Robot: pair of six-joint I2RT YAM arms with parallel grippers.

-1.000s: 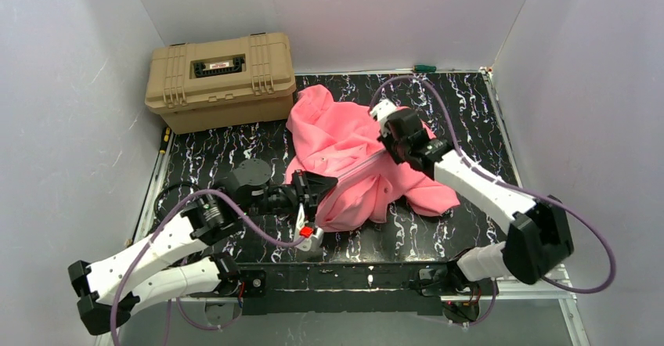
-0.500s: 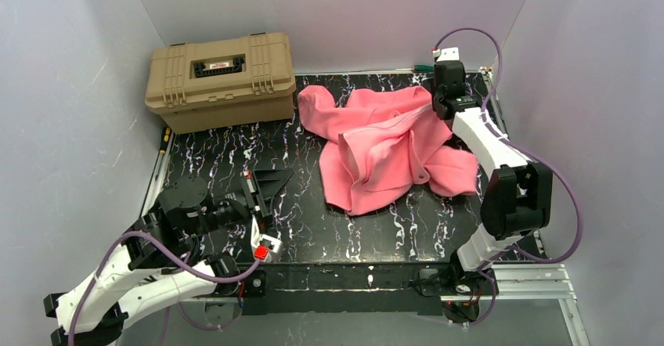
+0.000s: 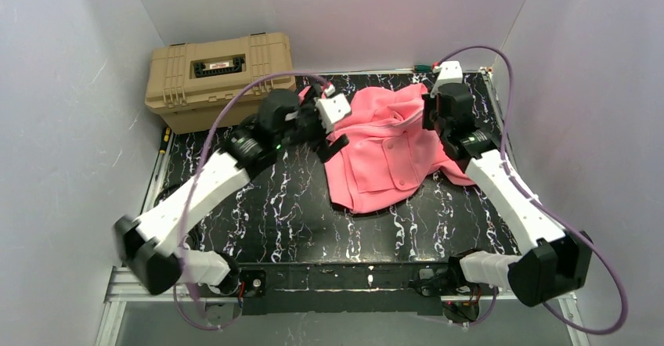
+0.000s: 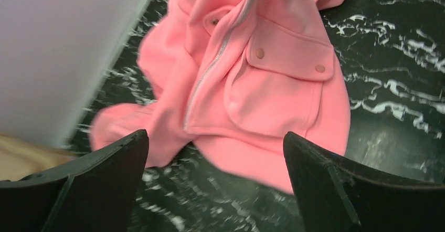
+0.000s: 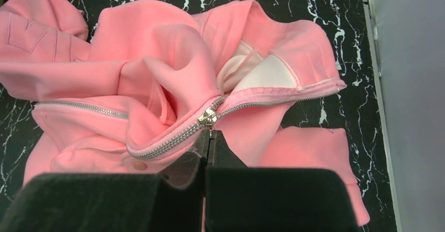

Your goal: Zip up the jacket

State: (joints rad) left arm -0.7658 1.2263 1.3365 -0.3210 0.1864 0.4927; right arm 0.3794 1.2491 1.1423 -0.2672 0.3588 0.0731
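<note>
top view, jacket [image 3: 384,158]: is lying crumpled on the far half of the black marbled table [image 3: 274,205], right of centre, fully on the table.
top view, tan case [image 3: 219,80]: is sitting at the far left corner, just apart from the jacket's left edge.
top view, left arm [image 3: 211,178]: is reaching across to the jacket's left edge, left jaws hanging over that edge; how far apart they are is not readable from here.
top view, right arm [image 3: 509,193]: is reaching to the jacket's far right part, right jaws pointing mostly left, holding the zipper pull up above the table.
left wrist, left jaws: are standing wide apart, black fingers [image 4: 99,190] sitting at both bottom corners, gripping nothing, hovering above the jacket [image 4: 273,101].
left wrist, zipper [image 4: 212,74]: is running down the jacket front, joined along the stretch in view.
left wrist, patch pocket [image 4: 283,90]: is lying flat just right of the zipper, two snaps [image 4: 260,52] on its flap.
left wrist, white wall [image 4: 52,48]: is filling the upper left.
right wrist, right jaws: are pressing fully together, tips pinching the zipper pull [image 5: 210,119].
right wrist, jacket folds: are bunching around the pull, zipper tracks running away to both sides.
right wrist, pale lining [image 5: 262,74]: is showing just up and right of the pull.
</note>
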